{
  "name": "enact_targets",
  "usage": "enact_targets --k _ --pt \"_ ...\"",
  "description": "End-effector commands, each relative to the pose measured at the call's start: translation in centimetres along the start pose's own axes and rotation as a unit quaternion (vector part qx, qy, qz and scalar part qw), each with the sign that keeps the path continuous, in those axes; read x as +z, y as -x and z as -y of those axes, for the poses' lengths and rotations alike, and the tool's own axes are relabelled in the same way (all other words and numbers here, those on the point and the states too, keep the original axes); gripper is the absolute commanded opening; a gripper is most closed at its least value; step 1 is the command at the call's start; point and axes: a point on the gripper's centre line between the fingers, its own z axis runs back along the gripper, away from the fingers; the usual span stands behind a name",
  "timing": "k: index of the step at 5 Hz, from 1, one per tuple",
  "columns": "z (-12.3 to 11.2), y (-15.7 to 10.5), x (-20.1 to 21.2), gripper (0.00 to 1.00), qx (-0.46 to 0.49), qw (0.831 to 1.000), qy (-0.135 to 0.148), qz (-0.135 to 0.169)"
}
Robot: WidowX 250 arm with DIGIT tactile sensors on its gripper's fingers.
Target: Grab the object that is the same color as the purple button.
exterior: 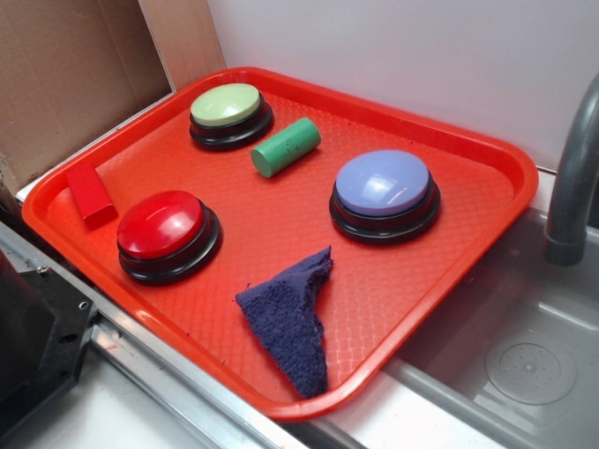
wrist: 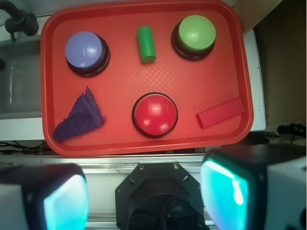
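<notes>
A red tray [exterior: 468, 159] sits beside a steel sink [exterior: 524, 318] and carries every item. In the exterior view the dark purple-blue rag [exterior: 290, 318] lies crumpled near the tray's front edge, a rough triangle with one tip pointing toward the purple button [exterior: 384, 192], which stands just behind it and slightly to the right, close but apart. The red button [exterior: 167, 234] is to the rag's left, with the red block [exterior: 91, 195] farther left by the tray's rim. The green button [exterior: 229, 114] occupies the far left corner, and the green cylinder [exterior: 285, 147] lies on its side between it and the purple button. From the wrist camera the hand [wrist: 146, 199] hovers high outside the tray's near edge, over the metal rail, well apart from the rag [wrist: 79, 120]; its two pads [wrist: 225, 191] stand wide apart with nothing between them, so it is released and empty.
</notes>
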Motion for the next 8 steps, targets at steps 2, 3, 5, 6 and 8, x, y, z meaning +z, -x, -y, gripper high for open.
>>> enact_targets --k 2,3,5,6,8 --pt "1.7 -1.6 -1.8 1.0 -0.035 0.999 0.002 0.008" --pt "3.3 -2.3 -3.2 1.0 -0.05 0.998 -0.016 0.024" --pt "6.1 -3.3 -6.2 1.0 -0.078 0.994 0.013 0.07" --pt "7.2 -4.2 -8.4 1.0 -0.094 0.993 0.016 0.075" --pt "9.4 -6.1 -12.5 1.0 -0.265 0.963 0.007 0.057"
